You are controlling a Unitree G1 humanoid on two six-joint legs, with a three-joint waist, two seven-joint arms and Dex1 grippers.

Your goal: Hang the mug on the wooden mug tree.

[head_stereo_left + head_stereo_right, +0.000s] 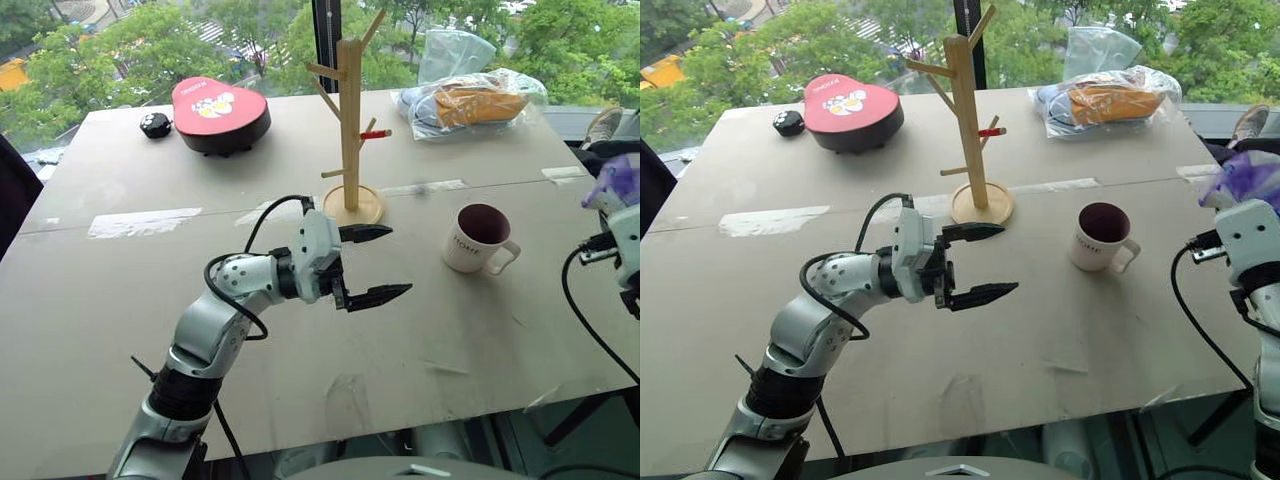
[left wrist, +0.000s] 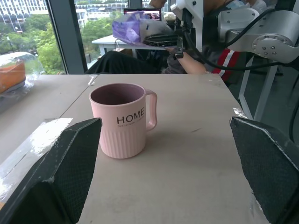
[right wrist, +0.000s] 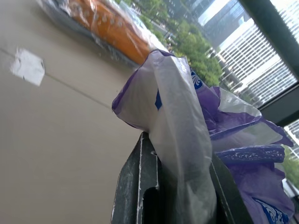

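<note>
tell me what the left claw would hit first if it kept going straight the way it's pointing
Most likely the mug. The open left claw points level across the table straight at it, with bare tabletop between them. The mug sits toward one finger's side, so it may catch that finger rather than the middle.

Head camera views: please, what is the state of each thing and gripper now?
mug: upright on the table, empty, not hung.
wooden mug tree: upright, pegs bare.
left gripper: jaws open, holding nothing, pointing at the mug.
right gripper: jaws shut on purple tissue pack.
clear bag: lying on the table.
</note>
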